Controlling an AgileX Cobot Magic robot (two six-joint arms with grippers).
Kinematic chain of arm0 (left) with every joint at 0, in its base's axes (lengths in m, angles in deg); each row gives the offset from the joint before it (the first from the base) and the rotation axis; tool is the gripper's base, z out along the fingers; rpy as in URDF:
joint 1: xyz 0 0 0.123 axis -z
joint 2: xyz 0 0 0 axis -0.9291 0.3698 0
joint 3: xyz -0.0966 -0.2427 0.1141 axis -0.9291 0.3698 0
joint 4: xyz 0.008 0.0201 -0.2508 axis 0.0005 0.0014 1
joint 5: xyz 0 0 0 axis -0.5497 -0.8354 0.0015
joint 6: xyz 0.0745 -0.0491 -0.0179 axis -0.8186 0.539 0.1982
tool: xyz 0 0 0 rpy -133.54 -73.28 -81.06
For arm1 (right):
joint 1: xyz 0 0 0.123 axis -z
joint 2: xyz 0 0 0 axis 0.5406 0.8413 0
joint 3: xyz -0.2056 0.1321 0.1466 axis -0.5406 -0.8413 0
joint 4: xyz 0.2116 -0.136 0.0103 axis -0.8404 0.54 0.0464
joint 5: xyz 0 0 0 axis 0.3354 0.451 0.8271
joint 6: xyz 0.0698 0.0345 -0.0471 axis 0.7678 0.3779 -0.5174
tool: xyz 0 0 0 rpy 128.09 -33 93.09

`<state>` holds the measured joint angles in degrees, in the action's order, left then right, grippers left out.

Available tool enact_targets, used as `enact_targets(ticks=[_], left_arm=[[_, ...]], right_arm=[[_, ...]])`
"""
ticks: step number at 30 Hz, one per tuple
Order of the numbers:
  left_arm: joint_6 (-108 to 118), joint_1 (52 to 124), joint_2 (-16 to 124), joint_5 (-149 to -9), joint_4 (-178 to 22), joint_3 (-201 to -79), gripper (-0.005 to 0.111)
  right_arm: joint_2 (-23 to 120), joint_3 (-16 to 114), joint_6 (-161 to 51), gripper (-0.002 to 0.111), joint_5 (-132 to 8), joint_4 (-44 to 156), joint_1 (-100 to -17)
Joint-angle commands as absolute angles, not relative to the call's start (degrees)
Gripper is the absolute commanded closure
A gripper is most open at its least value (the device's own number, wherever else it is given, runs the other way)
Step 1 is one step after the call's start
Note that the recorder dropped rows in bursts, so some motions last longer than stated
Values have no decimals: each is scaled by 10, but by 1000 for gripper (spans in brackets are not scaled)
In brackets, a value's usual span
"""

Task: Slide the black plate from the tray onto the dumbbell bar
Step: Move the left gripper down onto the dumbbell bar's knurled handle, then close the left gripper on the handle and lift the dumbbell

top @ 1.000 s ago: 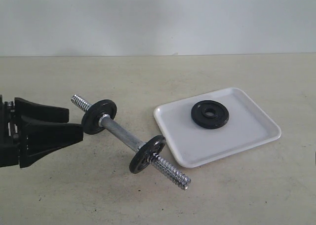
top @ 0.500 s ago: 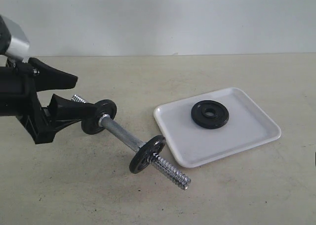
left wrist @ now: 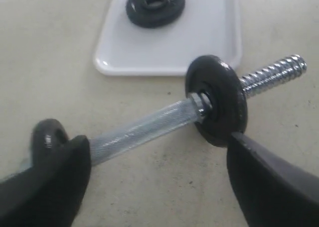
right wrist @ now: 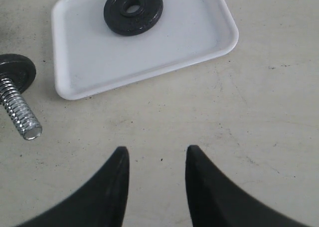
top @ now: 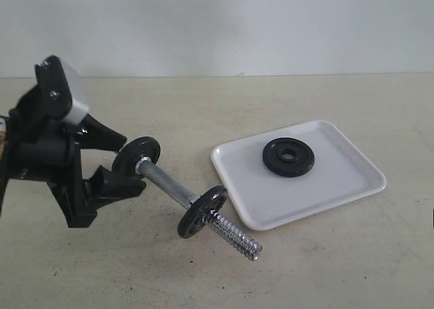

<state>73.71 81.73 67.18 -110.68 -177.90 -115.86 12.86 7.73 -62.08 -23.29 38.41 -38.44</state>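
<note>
The black plate lies flat in the white tray, apart from both grippers. The chrome dumbbell bar rests on the table left of the tray. It carries two more black discs, one near its far end and one near its near end. My left gripper is open beside the far disc, hiding the bar's far threaded end. In the left wrist view this gripper is open close to the knurled bar, touching nothing. My right gripper is open over bare table, short of the tray and plate.
The beige table runs back to a pale wall. The bar's near threaded end points at the table's front, close to the tray's left corner. In the right wrist view that threaded end lies beside the tray.
My left gripper has come down from the table's left edge, turned, and moved right toward the bar's far disc. The bar, the tray and the plate have not moved.
</note>
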Motion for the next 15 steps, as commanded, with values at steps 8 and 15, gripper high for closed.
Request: enact_targets(ticks=[8,15], left_arm=[[582,900,834,-989,-1783,-1203,37],[470,925,860,-919,-1783,-1243,37]], right_arm=[[128,81,-624,75,-231,382,-386],[128,81,-627,75,-241,382,-386]])
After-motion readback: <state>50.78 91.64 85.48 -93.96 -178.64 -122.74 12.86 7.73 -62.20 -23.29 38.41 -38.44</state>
